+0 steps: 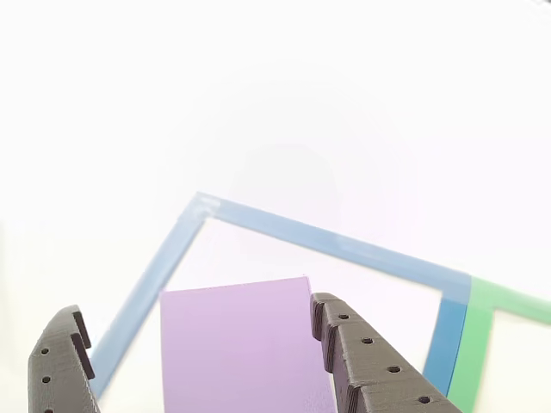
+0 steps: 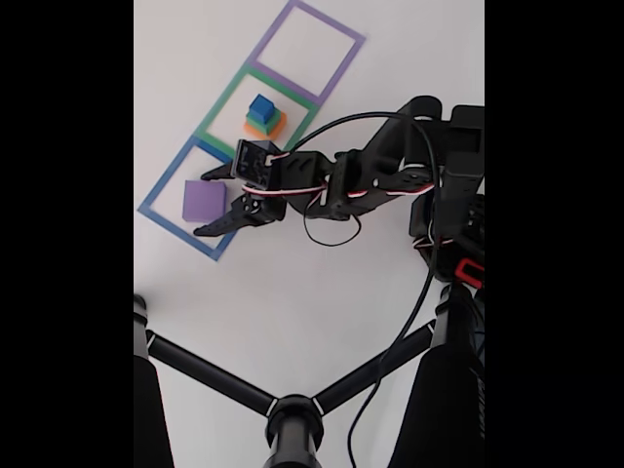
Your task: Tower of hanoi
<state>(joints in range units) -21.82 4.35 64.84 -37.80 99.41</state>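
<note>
- The white table (image 2: 292, 292) carries a row of three taped square outlines in the fixed view: blue (image 2: 156, 213) nearest the bottom left, green (image 2: 219, 105) in the middle, purple (image 2: 336, 29) at the top.
- The arm (image 2: 380, 175) reaches in from the right of the fixed view, with a black cable (image 2: 419, 283) looping beside it; black tripod legs (image 2: 210, 375) cross the bottom.
- The gripper (image 2: 207, 202) is open wide, its two dark fingers (image 2: 229, 219) spread to either side of the purple slab without visibly touching it; it holds nothing.
- In the other view the fingers (image 1: 370, 361) rise from the bottom edge, one on each side of the slab.
- The purple slab (image 2: 203, 201) lies flat on the table inside the blue outline (image 1: 327, 241); in the other view the slab (image 1: 241, 344) sits between the fingers, and a piece of the green outline (image 1: 482, 327) shows at the right.
- The orange block (image 2: 266, 127) lies inside the green outline.
- The green block (image 2: 259, 118) is stacked on the orange one.
- The blue cube (image 2: 261, 105) tops that stack, well apart from the slab.
</note>
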